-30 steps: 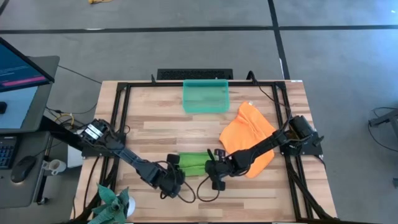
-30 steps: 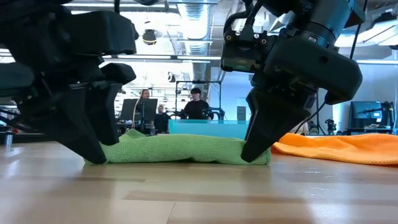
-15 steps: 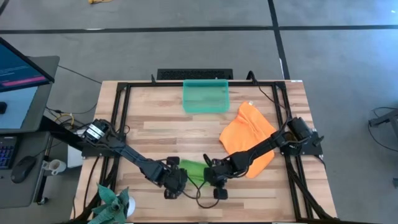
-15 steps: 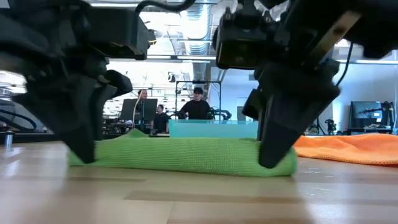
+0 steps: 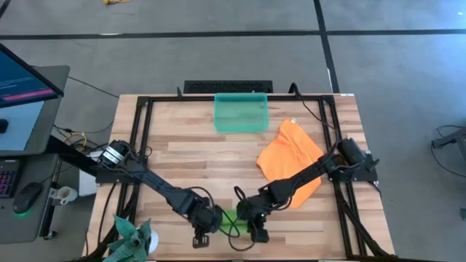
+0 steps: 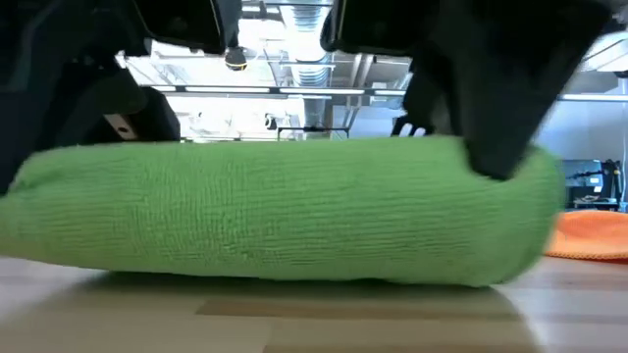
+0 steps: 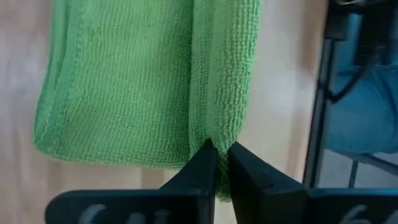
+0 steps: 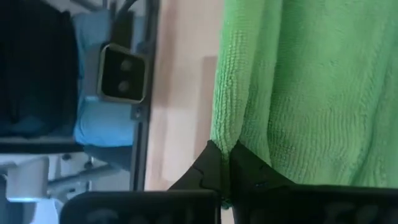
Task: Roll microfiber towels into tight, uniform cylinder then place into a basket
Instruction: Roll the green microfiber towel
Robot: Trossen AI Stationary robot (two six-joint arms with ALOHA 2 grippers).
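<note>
Pincers left (image 7: 216, 155) and right (image 8: 225, 155) pinch green towel (image 6: 285, 211).

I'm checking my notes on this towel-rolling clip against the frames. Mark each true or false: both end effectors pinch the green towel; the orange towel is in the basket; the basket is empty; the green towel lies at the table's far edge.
Both end effectors, left and right, pinch the green towel: true.
The orange towel is in the basket: false, it lies on the table beside it.
The basket is empty: true.
The green towel lies at the far edge: false, near edge.
</note>
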